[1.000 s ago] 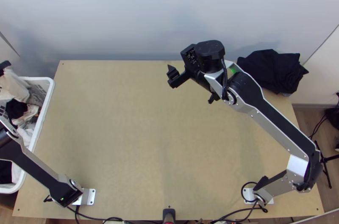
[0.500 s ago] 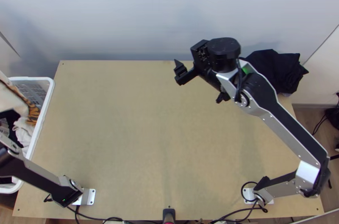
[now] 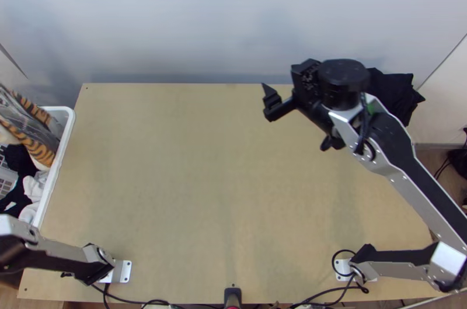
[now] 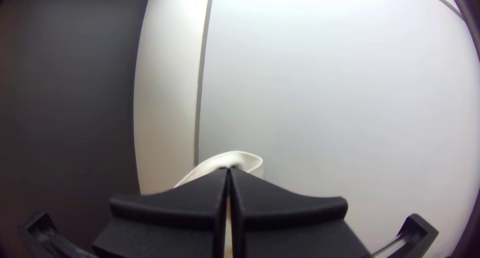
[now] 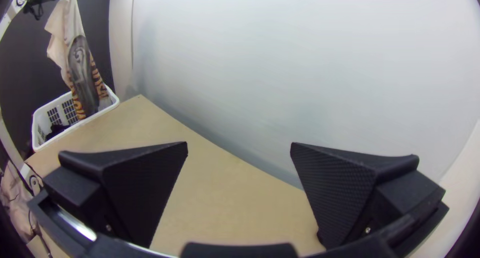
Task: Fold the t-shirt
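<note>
Starting far left, I've got the white basket [image 3: 70, 128] right by the table's left edge, black and white cloth inside. The t-shirt [image 5: 80, 63], cream with orange stripes and a grey panel, hangs over it, long axis close to upright with a bit of a slant, lower end pointing down inside the basket rim. My left gripper [image 4: 229, 170] has its jaws pressed together on the upper end; which part of the shirt that is, I can't tell. From the top view, the striped print runs diagonally down toward the basket's table side. Next comes a big stretch of light wooden table [image 3: 175, 174], so loads of room between basket and right arm. My right gripper [image 3: 296, 116] is over the far right part, jaws spread wide with nothing between them. Last, some bunched black cloth [image 3: 398, 93] sits at the far right corner, partly behind that arm.
</note>
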Motion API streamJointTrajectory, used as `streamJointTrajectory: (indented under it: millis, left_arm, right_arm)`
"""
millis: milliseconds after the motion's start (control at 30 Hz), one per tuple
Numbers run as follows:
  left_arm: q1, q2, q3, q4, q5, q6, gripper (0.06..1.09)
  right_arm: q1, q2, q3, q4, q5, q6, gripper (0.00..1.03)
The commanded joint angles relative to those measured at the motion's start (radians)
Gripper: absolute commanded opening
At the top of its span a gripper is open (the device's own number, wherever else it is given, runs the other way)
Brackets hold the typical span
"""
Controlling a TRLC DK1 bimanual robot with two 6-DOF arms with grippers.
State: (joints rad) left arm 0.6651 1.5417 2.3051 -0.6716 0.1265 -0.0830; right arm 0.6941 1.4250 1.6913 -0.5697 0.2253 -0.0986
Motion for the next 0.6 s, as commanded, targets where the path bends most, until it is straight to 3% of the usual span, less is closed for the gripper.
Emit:
streamJointTrajectory:
  millis: [0, 167, 367, 567]
  left_arm:
    - [-0.176, -0.112, -0.001, -0.014, -0.037, 0.000, 0.10]
    - [-0.437, -0.149, 0.002, 0.000, -0.151, 0.038, 0.10]
    - [-0.924, -0.153, 0.001, 0.052, -0.450, 0.230, 0.09]
    - [-1.260, -0.114, 0.001, 0.138, -0.616, 0.364, 0.09]
  right_arm:
    - [-0.062, -0.133, -0.130, 0.011, 0.000, 0.007, 0.96]
    - [-0.111, -0.273, -0.275, 0.022, -0.001, 0.010, 0.96]
    - [-0.148, -0.434, -0.458, 0.024, -0.001, 0.030, 0.96]
    - [-0.176, -0.514, -0.518, 0.024, -0.004, 0.037, 0.96]
